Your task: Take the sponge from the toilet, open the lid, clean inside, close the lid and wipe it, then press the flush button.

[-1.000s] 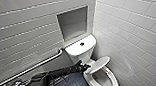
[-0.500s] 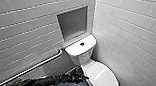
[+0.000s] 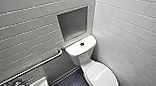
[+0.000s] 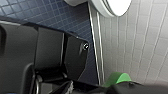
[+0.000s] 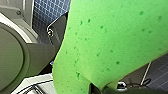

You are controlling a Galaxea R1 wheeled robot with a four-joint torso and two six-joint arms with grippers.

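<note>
Faces a white glossy ceramic toilet (image 3: 82,59) set into a corner of white tiled walls (image 3: 128,26). Finds its white smooth oval plastic lid (image 3: 101,75) shut down over the bowl. Picks out the small round dark flush button (image 3: 82,44) in the middle of the toilet's tank top. Notes a square recessed wall niche (image 3: 73,22) just above the tank. Also notes a long metal grab bar (image 3: 37,66) slanting along the wall to the left of the toilet, its end turning into the wall beside the tank. Catches the corner of a white sink (image 3: 41,84) with a chrome tap (image 3: 15,85) further left of the toilet, beyond the bar. Stands on a dark blue small-tiled floor (image 3: 70,83) that runs up to the toilet's base.

Grips the bright green flat sponge (image 5: 112,42) in the right gripper (image 5: 100,89), clamped on one edge of it. Carries it off the toilet yet near it, with the toilet's rounded side showing just past the sponge over the blue floor. Glimpses a corner of the same sponge in the left wrist view against the wall tiles, well apart from the lid's rim. Cannot tell how the left gripper (image 4: 65,86) stands
</note>
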